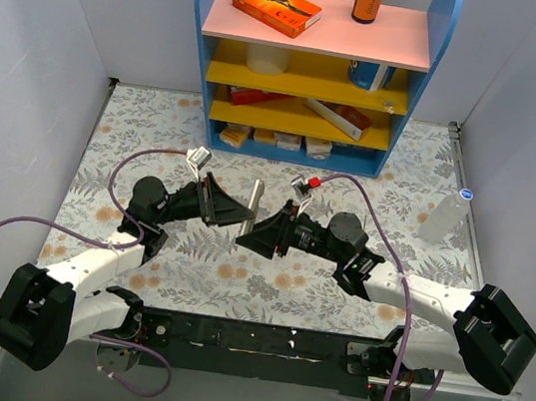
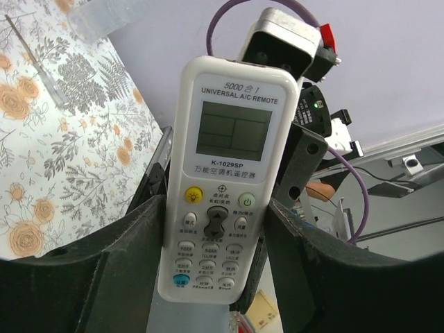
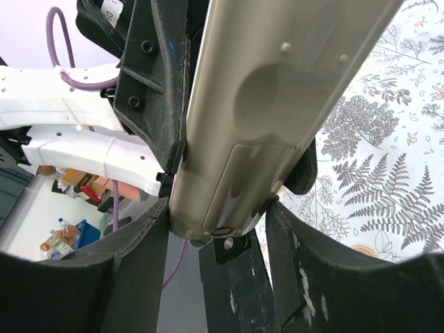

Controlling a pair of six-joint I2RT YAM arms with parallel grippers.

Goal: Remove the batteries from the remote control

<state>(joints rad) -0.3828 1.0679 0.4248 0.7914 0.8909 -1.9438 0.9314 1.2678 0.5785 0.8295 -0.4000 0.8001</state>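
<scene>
The remote control [image 1: 255, 202] is held off the table between my two grippers, standing roughly on end. In the left wrist view its white button face and screen [image 2: 229, 139] point at the camera, and my left gripper [image 2: 216, 215] is opening at its lower sides. In the right wrist view its grey back [image 3: 277, 104] shows with the battery cover closed. My right gripper [image 3: 218, 208] has both fingers against the sides of the remote's lower end. In the top view the left gripper [image 1: 234, 211] and right gripper [image 1: 263, 232] meet at the remote. The batteries are hidden.
A blue shelf unit [image 1: 199, 39] with boxes stands at the back of the floral table, just beyond the grippers. A clear bottle [image 1: 444, 215] stands at the right. Grey walls close in both sides. Purple cables loop beside each arm.
</scene>
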